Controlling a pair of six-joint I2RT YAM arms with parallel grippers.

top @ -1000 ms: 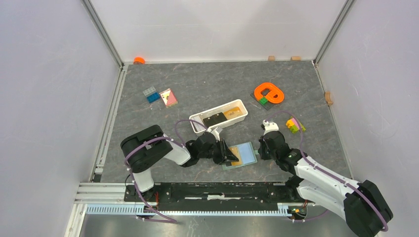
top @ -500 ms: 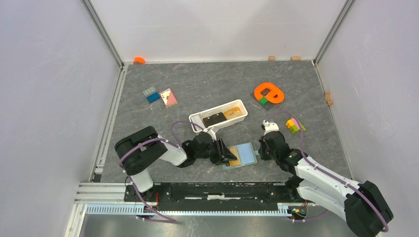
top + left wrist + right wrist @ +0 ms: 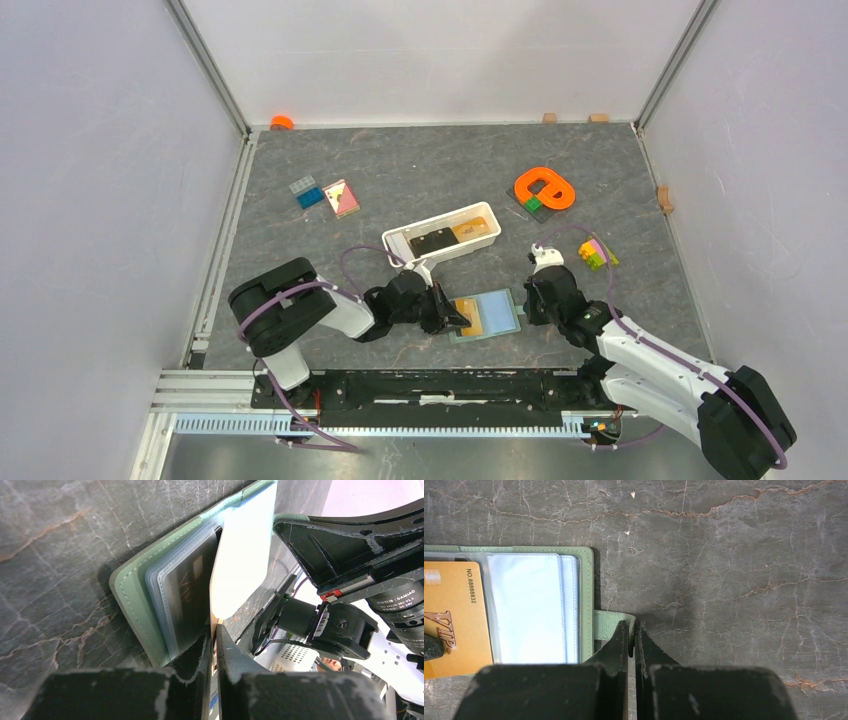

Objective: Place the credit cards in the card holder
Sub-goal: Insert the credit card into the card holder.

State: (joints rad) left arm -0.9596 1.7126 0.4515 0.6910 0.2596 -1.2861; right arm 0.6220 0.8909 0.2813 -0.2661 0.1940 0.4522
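The card holder (image 3: 497, 313) lies open on the table, sage-green outside (image 3: 132, 590) with pale blue sleeves (image 3: 526, 607). A tan credit card (image 3: 468, 316) lies over its left half, printed VIP (image 3: 454, 612). My left gripper (image 3: 456, 319) is shut on that card's near edge (image 3: 214, 630), beside a black credit card (image 3: 187, 592) that sits in a sleeve. My right gripper (image 3: 528, 300) is shut on the holder's green snap strap (image 3: 610, 621) at its right side. Two more credit cards, one black (image 3: 432, 241) and one tan (image 3: 473, 229), lie in the white tray (image 3: 400, 243).
Behind the holder stands the long white tray. An orange ring-shaped toy (image 3: 545, 188) and coloured bricks (image 3: 597, 253) sit at the right. Blue-grey bricks (image 3: 306, 190) and a pink card (image 3: 342, 198) lie at the back left. Side walls close in the table.
My left gripper has drawn back a little to the left and closed again on the tan card. More of that card now shows on the holder. The right arm has not moved.
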